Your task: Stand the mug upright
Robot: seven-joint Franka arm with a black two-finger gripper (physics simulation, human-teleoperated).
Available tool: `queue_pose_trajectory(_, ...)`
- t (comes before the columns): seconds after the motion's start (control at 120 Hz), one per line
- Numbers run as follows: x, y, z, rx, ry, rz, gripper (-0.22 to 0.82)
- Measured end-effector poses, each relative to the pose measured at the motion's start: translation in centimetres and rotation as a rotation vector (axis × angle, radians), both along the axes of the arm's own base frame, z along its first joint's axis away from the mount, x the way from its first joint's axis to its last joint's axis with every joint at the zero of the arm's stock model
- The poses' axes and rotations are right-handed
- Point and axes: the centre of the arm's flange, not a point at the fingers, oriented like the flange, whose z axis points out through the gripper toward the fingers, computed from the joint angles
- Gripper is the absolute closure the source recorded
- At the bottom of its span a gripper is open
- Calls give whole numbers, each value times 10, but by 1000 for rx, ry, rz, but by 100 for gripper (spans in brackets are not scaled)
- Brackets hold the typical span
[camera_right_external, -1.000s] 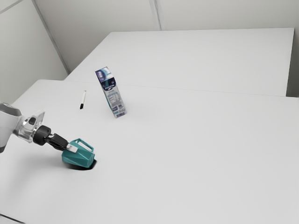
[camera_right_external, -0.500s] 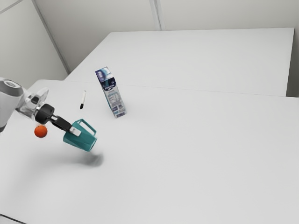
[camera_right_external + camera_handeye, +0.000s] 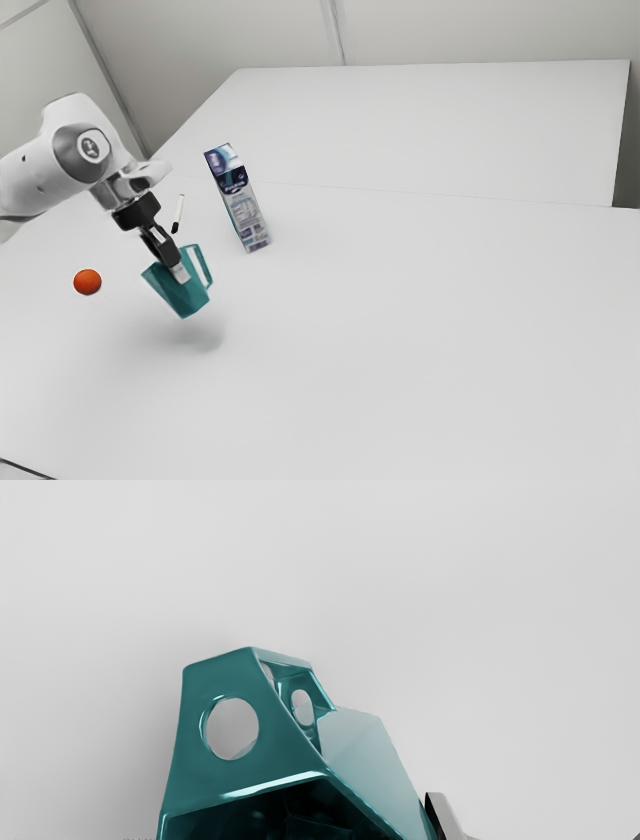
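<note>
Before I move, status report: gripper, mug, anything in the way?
Gripper shut on mug. Mug held above table, tilted, not yet upright. Ball and carton apart from mug, likely not in the way.

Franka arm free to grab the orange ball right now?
Probably not: its gripper is shut on the teal mug, held tilted above the table. Once that's released, the way to the orange ball looks open.

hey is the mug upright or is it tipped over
Tipped: the mug is held slanted above the table by the gripper, its base angled down toward the exterior view's right.
</note>
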Motion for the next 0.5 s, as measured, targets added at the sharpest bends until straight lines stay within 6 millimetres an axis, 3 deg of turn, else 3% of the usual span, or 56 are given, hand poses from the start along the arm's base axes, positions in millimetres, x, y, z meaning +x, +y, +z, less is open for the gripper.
queue_pose_trajectory(0.2,10,-26,9,161,-22,42,78)
queue_pose_trajectory(0.325,17,-52,15,243,-52,57,78)
queue_pose_trajectory(0.5,20,-77,3,307,-78,106,78)
